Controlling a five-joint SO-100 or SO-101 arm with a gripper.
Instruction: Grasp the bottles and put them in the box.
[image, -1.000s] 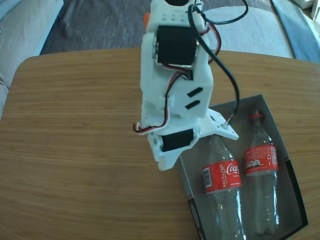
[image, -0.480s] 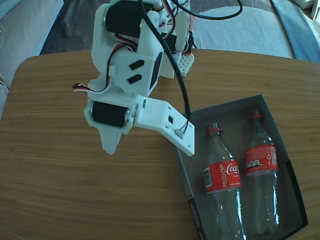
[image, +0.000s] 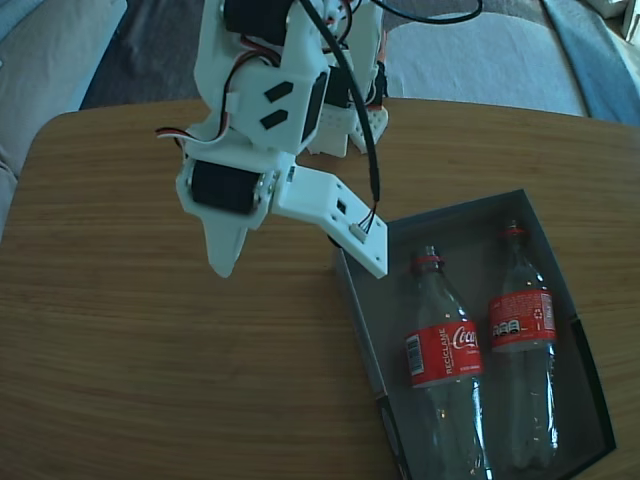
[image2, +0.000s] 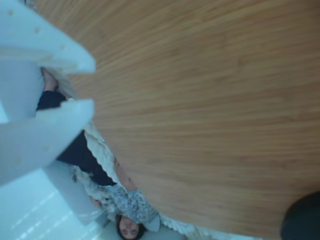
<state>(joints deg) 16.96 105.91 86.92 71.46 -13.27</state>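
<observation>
Two clear bottles with red labels lie side by side in the grey-blue box (image: 456, 207) at the right of the table, necks toward the far end: one bottle (image: 443, 356) on the left, the other (image: 522, 321) on the right. My gripper (image: 222, 262) hangs above bare wood to the left of the box, tips pointing down, well clear of both bottles. In the wrist view the gripper (image2: 93, 85) shows two white fingers with a narrow gap and nothing between them. The box and bottles are out of the wrist view.
The arm's base (image: 350, 122) stands at the table's far edge. Grey cushions (image: 500, 60) lie beyond the table. The wrist view shows the table's rounded edge, a person (image2: 127, 215) lying below it and a dark blob (image2: 303, 218) at the lower right.
The arm has lifted off the left bottle in the box and swung left over the bare table. Both bottles stay in the box.
</observation>
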